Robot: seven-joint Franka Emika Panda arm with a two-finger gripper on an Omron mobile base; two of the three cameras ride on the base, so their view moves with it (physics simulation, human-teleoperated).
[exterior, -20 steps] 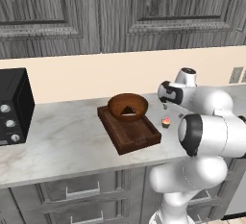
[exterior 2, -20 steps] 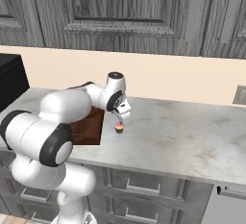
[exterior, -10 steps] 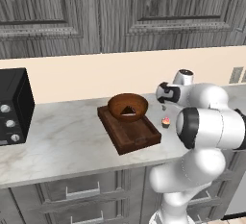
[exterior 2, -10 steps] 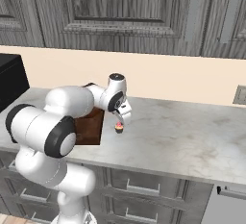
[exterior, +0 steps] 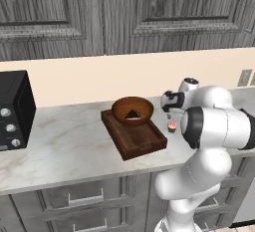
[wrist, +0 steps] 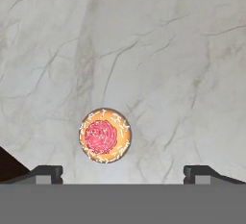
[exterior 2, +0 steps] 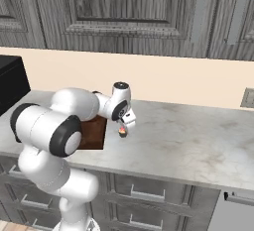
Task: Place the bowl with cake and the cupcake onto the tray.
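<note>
Now, step: bowl with cake (exterior: pixel 132 111) sitting on tray (exterior: pixel 144 144); cupcake (wrist: pixel 104 135) pending.
Gripper (wrist: pixel 123 172): hovering over cupcake, jaws wide, empty.
Next: centring, descending, closing.

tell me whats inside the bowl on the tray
A small dark triangular cake slice lies inside the bowl. The bowl's floor under the slice and the tray beneath the bowl are covered.

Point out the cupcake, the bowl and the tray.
cupcake (wrist: pixel 104 135): hand view, middle of its pink frosting.
bowl (exterior: pixel 132 110): left base view, its inner wall beside the cake slice.
tray (exterior: pixel 142 139): left base view, bare floor in front of the bowl.
</note>
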